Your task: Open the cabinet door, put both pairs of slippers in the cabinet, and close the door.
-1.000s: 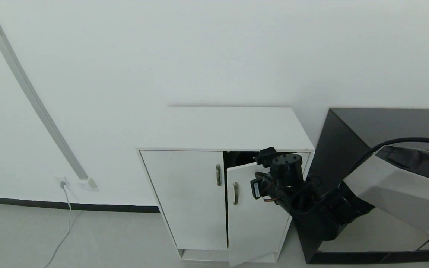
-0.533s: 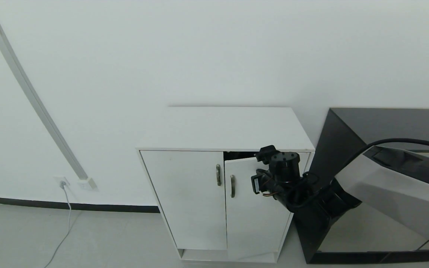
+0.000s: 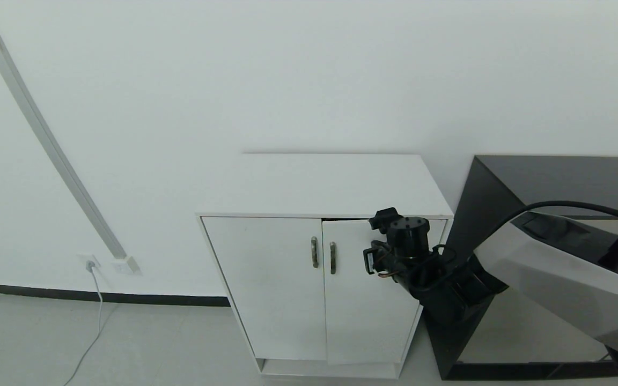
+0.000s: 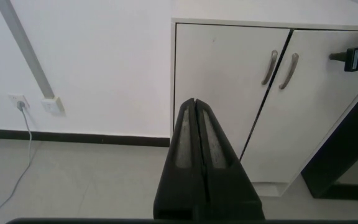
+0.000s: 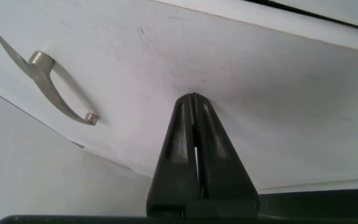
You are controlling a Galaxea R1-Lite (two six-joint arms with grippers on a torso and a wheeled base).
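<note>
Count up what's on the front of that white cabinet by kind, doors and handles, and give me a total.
Doors: 2, the left door and the right door
Handles: 2, the left handle and the right handle
Total: 4

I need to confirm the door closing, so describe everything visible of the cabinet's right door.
The right door is a flat white panel, looking like laminated board, with faint scuffs on its face and a curved brushed-metal handle upright near its inner edge. It stands almost shut: a thin dark gap shows along its top edge. The right gripper, fingers together, meets the door's face with its tips, apparently pressing it.
</note>
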